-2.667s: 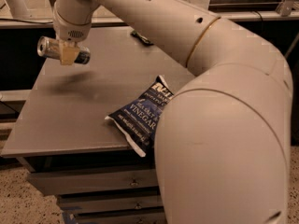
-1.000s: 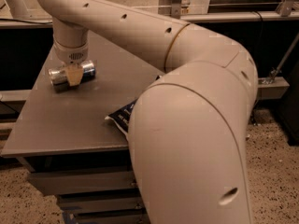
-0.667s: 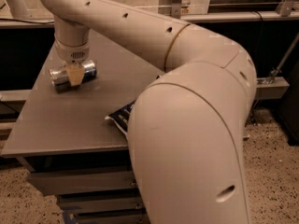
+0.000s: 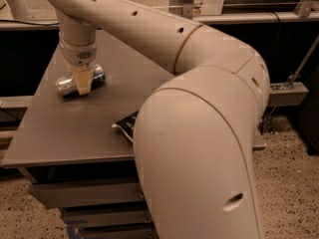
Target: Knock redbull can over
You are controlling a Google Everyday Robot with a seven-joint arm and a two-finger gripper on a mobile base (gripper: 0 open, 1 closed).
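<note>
The redbull can lies on its side at the left part of the grey table, silver end to the left, blue end to the right. My gripper comes straight down onto its middle. One tan finger crosses the front of the can and the can shows on both sides of it, and the gripper is opening around the can. The can rests at or just above the tabletop; I cannot tell which.
A dark blue chip bag lies near the table's front edge, mostly hidden behind my big arm segment. Drawers sit under the table. A rail and shelf run along the back.
Since 2.7 s ago the gripper and the sideways can have come down and nearer on the table, and my arm covers more of the chip bag. The gripper has also opened wider.
</note>
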